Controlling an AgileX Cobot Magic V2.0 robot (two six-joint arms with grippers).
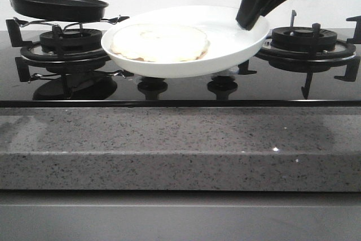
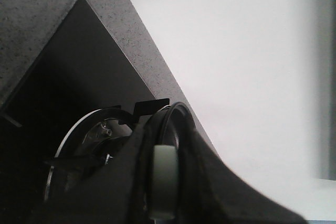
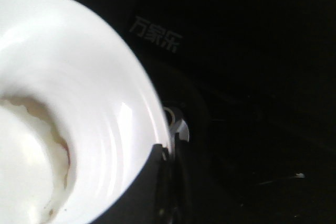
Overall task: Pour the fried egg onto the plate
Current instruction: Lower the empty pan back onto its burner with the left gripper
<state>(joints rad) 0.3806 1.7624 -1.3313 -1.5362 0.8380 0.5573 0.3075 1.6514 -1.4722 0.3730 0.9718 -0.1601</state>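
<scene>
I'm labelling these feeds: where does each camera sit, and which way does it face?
Front: low before the stove, facing the wall; sees the fried egg in the round glossy white plate held by the right gripper, and the black frying pan.
Left wrist: on the left arm, looking along its gripper toward the stove burner.
Right wrist: on the right arm, over the plate rim.
Front and right wrist share plate and egg.

Right gripper [image 1: 252, 22] angled down from upper right, clamped on rim. Left gripper [image 2: 163, 182] fingers closed on black edge.
</scene>
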